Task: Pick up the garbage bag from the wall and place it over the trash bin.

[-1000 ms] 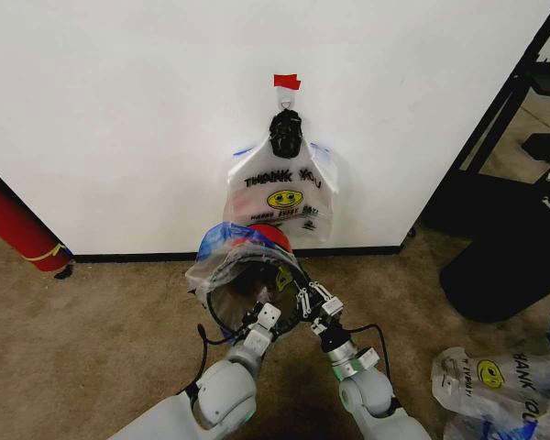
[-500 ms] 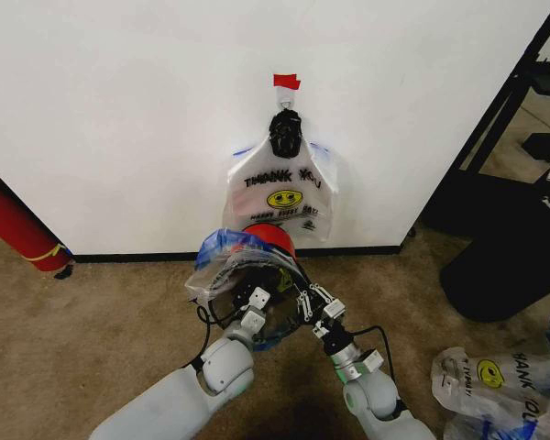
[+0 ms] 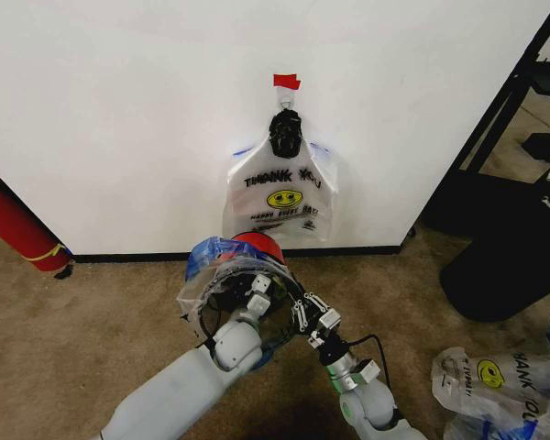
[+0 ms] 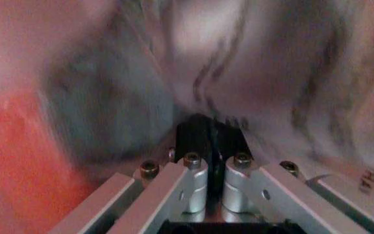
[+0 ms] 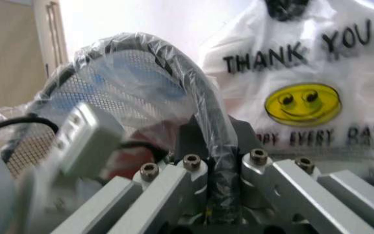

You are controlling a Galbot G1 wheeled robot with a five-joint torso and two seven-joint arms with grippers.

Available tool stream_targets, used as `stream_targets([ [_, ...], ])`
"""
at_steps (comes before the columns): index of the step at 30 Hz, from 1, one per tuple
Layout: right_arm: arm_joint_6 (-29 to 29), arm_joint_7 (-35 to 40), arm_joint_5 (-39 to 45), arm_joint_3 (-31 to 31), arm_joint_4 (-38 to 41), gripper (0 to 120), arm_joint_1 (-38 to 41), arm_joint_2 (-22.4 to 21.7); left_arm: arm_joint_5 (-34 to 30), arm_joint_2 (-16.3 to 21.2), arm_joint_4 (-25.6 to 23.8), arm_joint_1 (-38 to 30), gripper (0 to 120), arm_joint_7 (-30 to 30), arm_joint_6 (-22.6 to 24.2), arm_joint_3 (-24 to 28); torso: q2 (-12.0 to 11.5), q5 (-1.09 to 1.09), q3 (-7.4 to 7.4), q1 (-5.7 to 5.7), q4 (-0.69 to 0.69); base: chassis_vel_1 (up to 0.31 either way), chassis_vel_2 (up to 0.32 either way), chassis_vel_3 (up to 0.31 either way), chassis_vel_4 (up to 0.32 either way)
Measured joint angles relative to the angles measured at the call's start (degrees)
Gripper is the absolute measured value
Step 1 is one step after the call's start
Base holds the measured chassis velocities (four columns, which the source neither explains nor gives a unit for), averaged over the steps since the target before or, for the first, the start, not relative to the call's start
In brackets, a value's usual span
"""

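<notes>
Now the left gripper (image 3: 257,286), closed on film, has pushed deeper into the trash bin (image 3: 273,249); the right gripper (image 5: 216,168) stays clamped on the rim; the garbage bag (image 3: 200,275) drapes the tilted bin; seating nearly done.

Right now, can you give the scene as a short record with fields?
bin: tilted on the carpet by the wall, bag over its rim
left gripper: inside the bin mouth, shut
right gripper: shut on the bin rim with bag film
hook: holds more bags
floor, right: spare bags
</notes>
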Motion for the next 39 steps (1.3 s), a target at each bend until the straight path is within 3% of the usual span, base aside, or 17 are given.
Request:
stream_targets([
  [4,-1.1,0.3,3.3,-0.2,-0.7,0,0.1,0.1,-0.5,1.6,-3.1,1.3,0,0.7,-0.4,-0.4,0.0,0.00,0.00,0.00,0.00,0.000,0.000,0.000,0.000],
  [8,-4.1,0.6,12.5,-0.2,-2.7,0,1.5,0.2,-1.9,3.9,-11.1,5.7,0,2.5,-0.8,0.2,0.0,0.00,0.00,0.00,0.01,0.000,0.000,0.000,0.000],
  [12,-6.4,0.0,19.1,0.0,-3.2,0,2.2,0.2,-2.2,4.9,-14.9,8.3,0,3.8,-1.3,1.0,0.0,0.00,0.00,0.00,0.00,0.000,0.000,0.000,0.000],
  [16,-8.4,-3.2,26.6,0.5,-3.8,0,2.7,0.3,-1.9,5.4,-17.1,10.4,0,5.0,-2.4,1.1,0.0,0.00,0.00,0.00,0.01,0.000,0.000,0.000,0.000],
  [22,-8.6,-8.0,28.7,1.1,-5.1,0,2.5,0.6,-1.3,5.7,-18.8,11.2,0,6.0,-3.3,-0.2,0.0,0.00,0.00,0.00,0.00,0.000,0.000,0.000,0.000],
  [30,-8.0,-9.2,26.7,1.0,-5.1,0,1.9,0.6,1.6,4.3,-16.7,10.0,0,5.5,-2.4,-2.3,0.0,0.00,0.00,0.00,0.00,0.000,0.000,0.000,0.000],
  [39,-7.5,-9.9,25.9,-1.1,-2.9,0,-0.7,0.2,5.3,0.1,-7.5,7.8,0,3.3,-3.7,-2.6,0.0,-0.01,0.00,0.00,0.00,0.000,0.000,0.000,0.000],
])
